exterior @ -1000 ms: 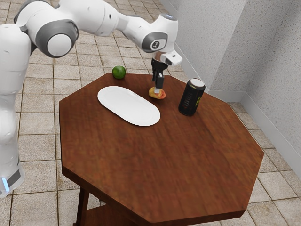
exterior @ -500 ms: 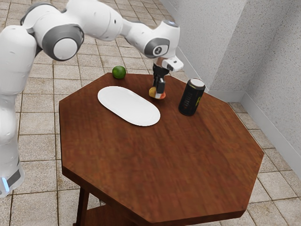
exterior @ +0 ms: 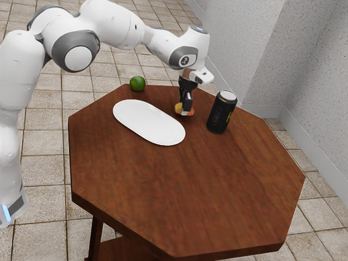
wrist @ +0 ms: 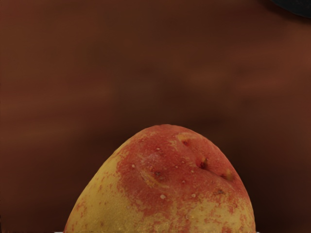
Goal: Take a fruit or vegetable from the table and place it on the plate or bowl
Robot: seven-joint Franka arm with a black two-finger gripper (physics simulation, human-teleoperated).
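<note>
A yellow-and-red mango (exterior: 190, 112) lies on the brown table (exterior: 179, 185) between the white oval plate (exterior: 148, 122) and a black can. My gripper (exterior: 186, 109) points straight down over it, fingers reaching down on either side of the fruit and shut on it. The fingers cover the mango's middle, so only its two ends show. In the wrist view the mango (wrist: 165, 189) sits large just under my hand, with the wooden tabletop behind it. A green lime (exterior: 137, 83) rests at the table's far edge, beyond the plate.
The black can (exterior: 221, 112) stands upright close to the exterior view's right of my gripper; its edge (wrist: 296, 5) shows in the wrist view. Grey walls rise behind the table. The near half of the tabletop is bare wood.
My hand has come down over the mango and shifted slightly toward the exterior view's right. The fingers have closed onto the fruit, which moved a little with them.
</note>
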